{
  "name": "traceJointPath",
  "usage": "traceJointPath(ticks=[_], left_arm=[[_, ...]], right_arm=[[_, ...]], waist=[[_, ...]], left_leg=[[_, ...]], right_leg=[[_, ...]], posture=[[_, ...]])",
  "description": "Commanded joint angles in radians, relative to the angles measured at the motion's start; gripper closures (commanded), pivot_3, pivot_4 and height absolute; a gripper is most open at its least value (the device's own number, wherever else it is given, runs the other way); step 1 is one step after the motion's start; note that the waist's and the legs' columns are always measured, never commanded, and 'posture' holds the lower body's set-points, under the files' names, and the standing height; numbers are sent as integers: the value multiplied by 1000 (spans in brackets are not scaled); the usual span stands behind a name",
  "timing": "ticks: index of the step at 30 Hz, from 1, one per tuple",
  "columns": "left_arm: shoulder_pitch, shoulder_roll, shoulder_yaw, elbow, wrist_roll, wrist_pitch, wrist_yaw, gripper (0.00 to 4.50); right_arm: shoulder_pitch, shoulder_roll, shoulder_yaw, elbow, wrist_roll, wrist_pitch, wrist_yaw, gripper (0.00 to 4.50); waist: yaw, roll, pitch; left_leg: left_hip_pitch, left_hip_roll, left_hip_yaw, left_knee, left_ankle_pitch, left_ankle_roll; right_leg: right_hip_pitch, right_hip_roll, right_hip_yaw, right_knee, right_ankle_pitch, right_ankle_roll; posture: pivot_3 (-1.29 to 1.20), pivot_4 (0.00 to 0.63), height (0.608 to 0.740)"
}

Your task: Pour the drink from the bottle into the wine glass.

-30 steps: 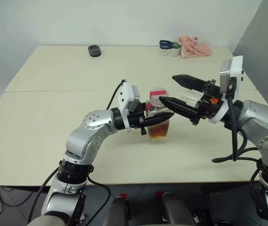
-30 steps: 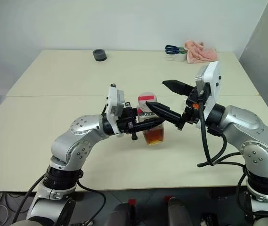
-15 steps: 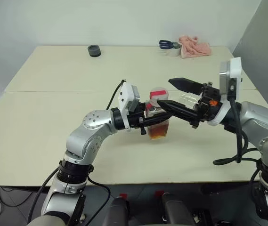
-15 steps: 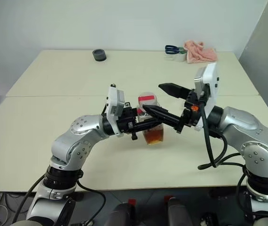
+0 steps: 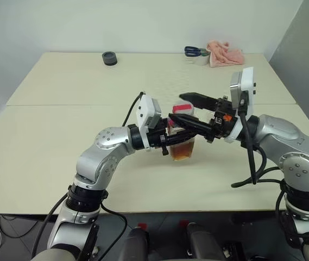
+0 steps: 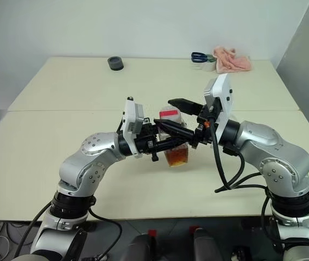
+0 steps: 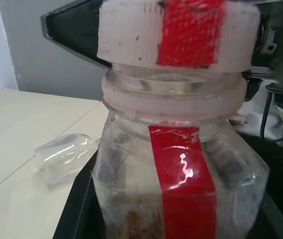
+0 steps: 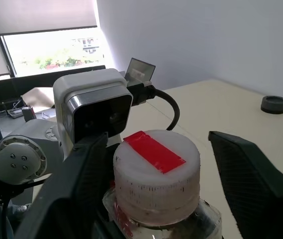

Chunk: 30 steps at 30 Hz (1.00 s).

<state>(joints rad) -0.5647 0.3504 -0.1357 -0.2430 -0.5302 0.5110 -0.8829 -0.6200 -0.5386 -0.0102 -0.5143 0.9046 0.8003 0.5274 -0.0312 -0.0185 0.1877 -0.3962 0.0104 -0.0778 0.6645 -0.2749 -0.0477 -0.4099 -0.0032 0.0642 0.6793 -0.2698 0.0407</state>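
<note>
The bottle [image 5: 182, 142] is clamped upright by the left tool [image 5: 177, 140] near the middle of the surface [image 5: 62, 87], amber drink [image 5: 183, 151] low inside, while the right tool [image 5: 182, 109] is spread open, one finger on either side of the white cap [image 8: 156, 172] without touching it. A clear glass [image 7: 65, 157] is seen lying on its side just beyond the bottle. A dark ring [image 5: 108, 58], scissors [image 5: 193, 51] and a pink cloth [image 5: 225, 54] are at the far edge, the ring well apart from the other two.

Bottle [image 5: 182, 142] half masked in the head views: upper body and neck behind crossing black fingers [image 5: 189, 123]. Base and lower amber drink [image 5: 181, 153] cut off at the left wrist view's edge. Wine glass [image 7: 64, 158] lying on the table [image 5: 62, 136], stem and foot hidden behind the bottle. Small items at the far table edge still identifiable.
</note>
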Motion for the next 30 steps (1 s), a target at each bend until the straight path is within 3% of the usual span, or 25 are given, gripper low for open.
traceJointPath(ticks=[1, 2, 12, 23, 27, 30], left_arm=[[-22, 0, 15, -37, -5, -26, 2, 2770], [-22, 0, 15, -38, -5, -25, 2, 2770], [-23, 0, 12, -32, -3, -26, -4, 2770], [-25, 3, 10, -28, -4, -29, -12, 2770], [-6, 17, 26, -48, -3, -21, 7, 2770], [32, 18, 46, -82, -13, 1, 55, 2770]], right_arm=[[-23, 13, -23, -15, 5, -24, 10, 2461], [-23, 17, -28, -15, 10, -23, 7, 2666], [-146, 13, -142, 76, 70, -8, -49, 2656], [-120, -74, -123, 100, -44, -65, 84, 2656], [42, -96, -170, 69, -109, -100, 51, 2656], [276, -62, -203, 38, -232, -167, -48, 2656]], waist=[[0, 0, 0], [0, 0, 0], [0, 0, 0], [1, 0, 0], [3, 0, 0], [6, 0, 0]], left_leg=[[0, 0, 0, 0, 0, 0], [0, 0, 0, 0, 0, 0], [0, 0, 0, 0, 0, 0], [0, 0, 0, 0, 0, 0], [0, 0, 0, 0, 0, 0], [-1, 0, 0, 0, 0, 0]], right_leg=[[0, 0, 0, 0, 0, 0], [0, 0, 0, 0, 0, 0], [0, 0, 0, 0, 0, 0], [0, 0, 0, 0, 0, 0], [0, 0, 0, 0, 0, 0], [0, -1, 0, -1, 0, 0]], posture=[[0, 150, 740], [0, 150, 740], [0, 150, 740], [0, 150, 740], [0, 150, 740], [0, 150, 740]])
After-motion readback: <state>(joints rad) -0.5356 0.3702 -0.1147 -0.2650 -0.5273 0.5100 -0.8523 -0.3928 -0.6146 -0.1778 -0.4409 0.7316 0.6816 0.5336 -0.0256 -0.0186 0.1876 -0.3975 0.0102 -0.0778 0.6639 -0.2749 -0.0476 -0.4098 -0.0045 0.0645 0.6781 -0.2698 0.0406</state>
